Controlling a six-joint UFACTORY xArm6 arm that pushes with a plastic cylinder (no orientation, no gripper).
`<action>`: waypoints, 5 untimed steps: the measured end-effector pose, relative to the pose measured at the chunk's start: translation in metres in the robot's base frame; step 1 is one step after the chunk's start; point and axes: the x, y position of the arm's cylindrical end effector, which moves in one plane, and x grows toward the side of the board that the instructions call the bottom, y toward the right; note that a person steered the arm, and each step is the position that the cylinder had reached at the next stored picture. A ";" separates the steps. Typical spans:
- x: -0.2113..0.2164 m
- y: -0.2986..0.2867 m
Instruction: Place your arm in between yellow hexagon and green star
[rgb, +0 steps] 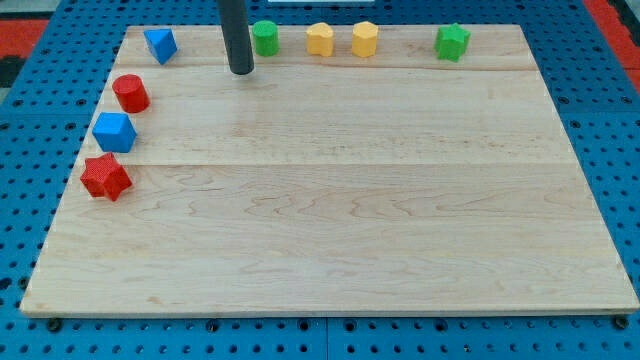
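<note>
Item: wooden desk (330, 220), lying flat on a blue perforated surface (30, 110), with its long axis running from the view's left to the view's right.

Item: dark rod, coming down from the view's top edge and standing nearly upright. The tool here is a plain rod with no jaws, so nothing is parting, closing or clamping. Its tip (241, 72) is resting near the desk's top edge, just left of the green cylinder (265, 38) and well right of the blue block (160, 45); whether it is touching the cylinder cannot be told.

Items along the top edge, left to right: blue block, green cylinder, a yellow block (320, 39) of unclear shape, the yellow hexagon (365, 39), the green star (452, 42).

Task pieces: the yellow hexagon is sitting just right of the other yellow block, apart from it by a narrow gap. The green star is sitting well right of the hexagon, with bare wood between them. Neither piece is showing a clear long axis; the star's points are spreading outward on all sides. The tip is standing well left of both.

Items along the left edge, top to bottom: red cylinder (130, 93), blue cube (114, 131), red star (105, 177).
</note>
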 end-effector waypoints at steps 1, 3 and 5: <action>-0.001 0.010; -0.001 0.053; -0.038 0.237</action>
